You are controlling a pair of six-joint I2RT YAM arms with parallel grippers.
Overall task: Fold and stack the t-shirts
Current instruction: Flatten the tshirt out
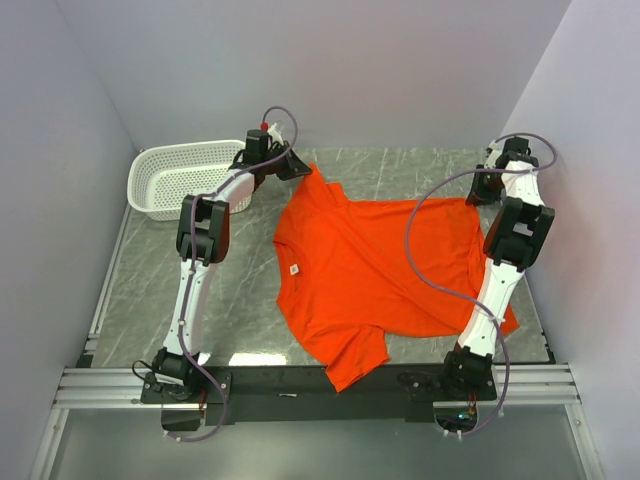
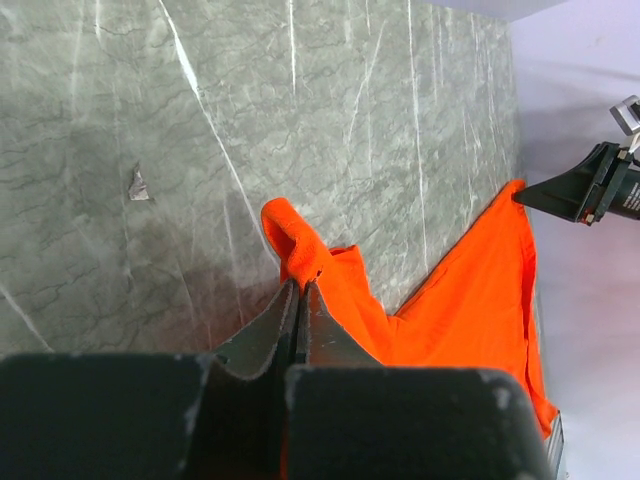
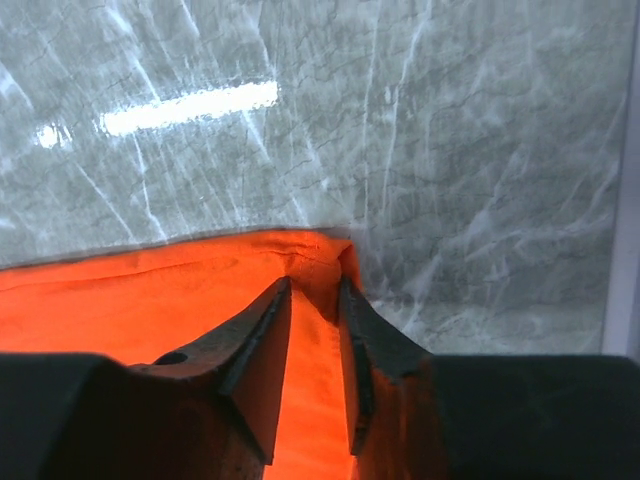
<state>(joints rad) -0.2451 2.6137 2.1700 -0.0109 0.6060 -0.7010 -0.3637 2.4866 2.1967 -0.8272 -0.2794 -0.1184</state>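
The bright orange-red short-sleeved cloth t-shirt [image 1: 370,270] lies spread on the grey marbled table [image 1: 150,300]. The left gripper [image 2: 300,288] clamps its far left corner. The right gripper [image 3: 313,288] straddles the far right corner, jaws apart. We close fully on the hem before lifting both corners together.

Your grey, marble-veined table [image 1: 400,170] sits boxed in by plain pale walls: back wall [image 1: 330,70] behind it, left wall [image 1: 50,200] and right wall [image 1: 600,150] at its sides. An aluminium rail [image 1: 110,385] lines its near edge; a light streak [image 3: 190,105] glares off its top.
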